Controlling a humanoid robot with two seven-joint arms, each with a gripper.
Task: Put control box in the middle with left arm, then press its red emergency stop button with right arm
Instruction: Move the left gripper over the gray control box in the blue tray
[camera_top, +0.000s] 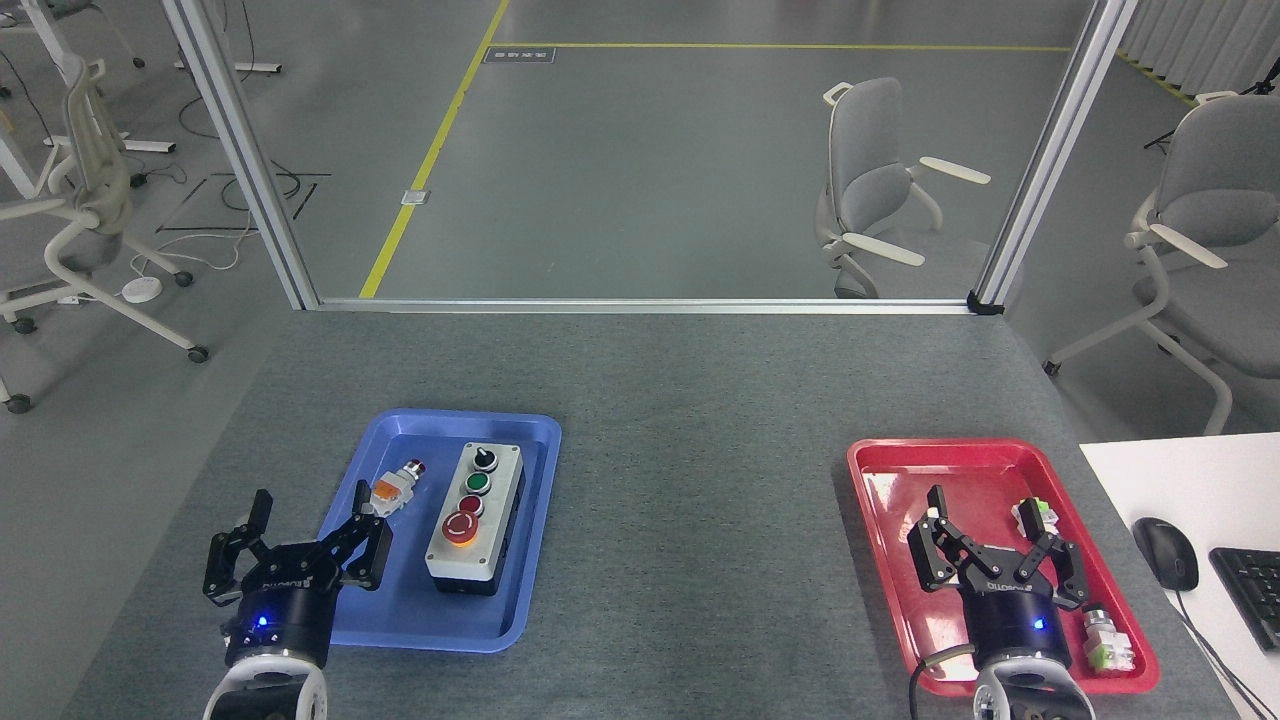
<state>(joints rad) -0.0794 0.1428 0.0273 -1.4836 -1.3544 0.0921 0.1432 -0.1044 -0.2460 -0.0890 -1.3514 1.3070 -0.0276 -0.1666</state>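
In the blue tray (520, 435) on the surface's left lies the control box (474, 525), off-centre — hence the left arm's job; the left gripper (310, 540) hangs spread just beside it, empty; the right gripper (990, 555) waits open over the red tray (880, 470).

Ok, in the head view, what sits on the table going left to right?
Left gripper → orange push-button part → control box in the blue tray → red tray → right gripper → mouse → keyboard.
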